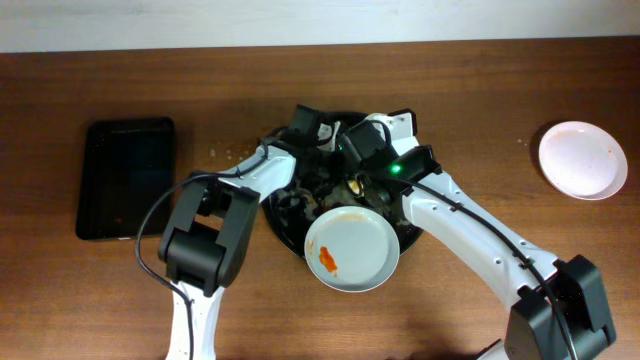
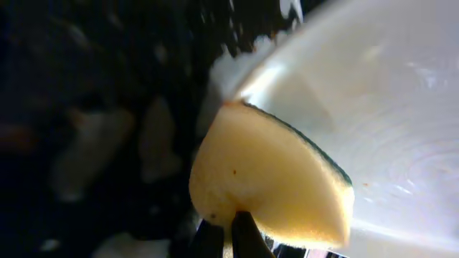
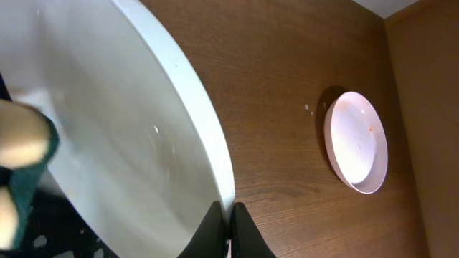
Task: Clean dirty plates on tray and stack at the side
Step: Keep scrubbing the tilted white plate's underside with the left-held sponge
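The right claw [image 3: 228, 215] is clenched on the rim of a white plate [image 3: 107, 129]. Its two dark fingers stand together at the edge, so the plate begins directly at the fingertips and spreads away from them to the left of the wrist view. The plate is tilted there, with its inner face turned to the camera.

The left claw [image 2: 229, 226] is also clenched. It pinches a yellow sponge [image 2: 272, 179] with a dark green layer on one side. The sponge stands up from the fingertips and its far end touches the inner face of the same plate, which fills the right part of this view. Behind the sponge all is dark and blurred, with some pale spots which I cannot identify.

From above, another plate is over the near edge of the round black tray [image 1: 285, 232] and passes a little beyond its rim. A red-orange smear [image 1: 328, 262] is on its left part. Both arms meet over the tray and hide most of it, so what else lies in it I cannot tell.

A third plate [image 1: 582, 160] lies flat on the brown table [image 1: 480, 100], well apart at the robot's right side. A black rectangular tray [image 1: 127, 178] lies on the table at the left.
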Robot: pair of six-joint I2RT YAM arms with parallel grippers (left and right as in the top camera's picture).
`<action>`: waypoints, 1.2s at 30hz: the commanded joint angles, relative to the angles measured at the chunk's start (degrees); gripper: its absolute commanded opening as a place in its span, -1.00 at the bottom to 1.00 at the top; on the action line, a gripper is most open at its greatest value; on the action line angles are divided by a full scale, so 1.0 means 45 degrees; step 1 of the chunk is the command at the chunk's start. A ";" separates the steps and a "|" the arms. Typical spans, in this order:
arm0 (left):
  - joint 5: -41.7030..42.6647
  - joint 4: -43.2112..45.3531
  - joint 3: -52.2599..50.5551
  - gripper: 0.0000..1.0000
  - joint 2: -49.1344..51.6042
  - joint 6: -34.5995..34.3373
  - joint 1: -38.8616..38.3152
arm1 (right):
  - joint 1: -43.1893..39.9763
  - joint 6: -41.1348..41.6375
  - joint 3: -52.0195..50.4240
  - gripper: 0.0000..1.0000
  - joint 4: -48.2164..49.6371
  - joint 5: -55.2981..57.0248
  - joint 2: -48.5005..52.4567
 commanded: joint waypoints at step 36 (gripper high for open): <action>-0.0437 -0.4012 0.0821 -0.99 -0.2079 0.2817 0.1418 | 0.0092 -0.0937 0.2832 -0.92 -0.2565 0.2079 -0.1467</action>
